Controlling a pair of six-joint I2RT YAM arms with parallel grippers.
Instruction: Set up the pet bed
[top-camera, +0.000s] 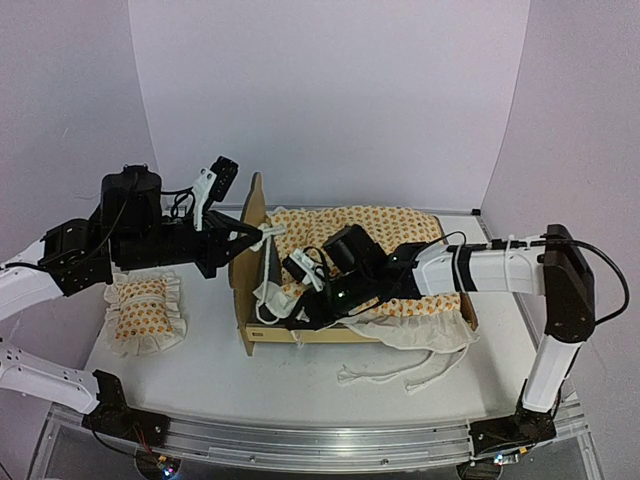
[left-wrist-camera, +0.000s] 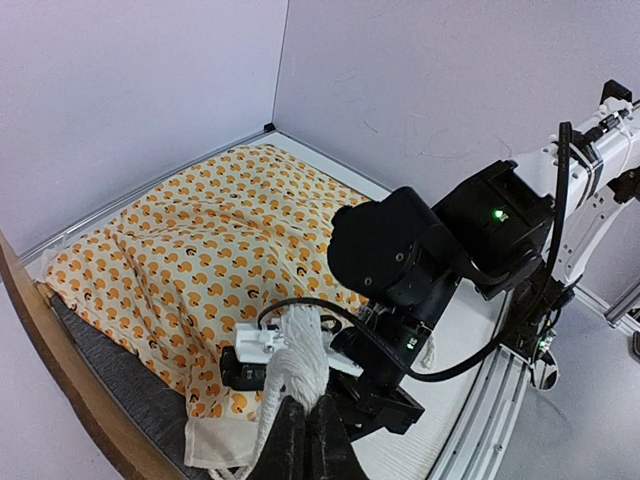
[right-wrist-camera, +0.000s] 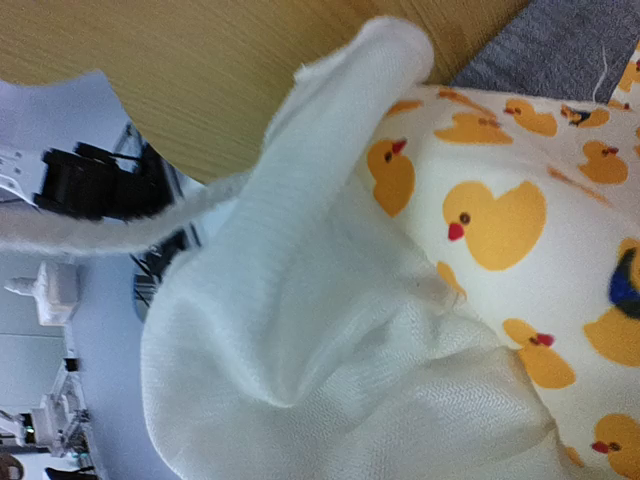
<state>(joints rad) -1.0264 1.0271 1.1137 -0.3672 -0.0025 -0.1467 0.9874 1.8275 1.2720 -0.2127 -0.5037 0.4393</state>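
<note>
Two tools work at the head end of the pet bed (top-camera: 290, 336), which stands mid-surface with its long axis running left to right, the tall headboard (top-camera: 257, 195) at the left and the foot pointing right. Its duck-print cover (top-camera: 370, 225) lies along the frame and spills over the right end and the near rail, so it is not yet seated. The left tool (top-camera: 258, 236), beside the headboard, is pressed together on a white tie (left-wrist-camera: 298, 360), seemingly drawing it toward the headboard for fastening. The right tool (top-camera: 296, 308) is closed too, apparently pinching the cover's white ruffled corner near the headboard to steady it. A matching pillow (top-camera: 145, 315) lies on the surface (top-camera: 300, 390), left of the bed.
</note>
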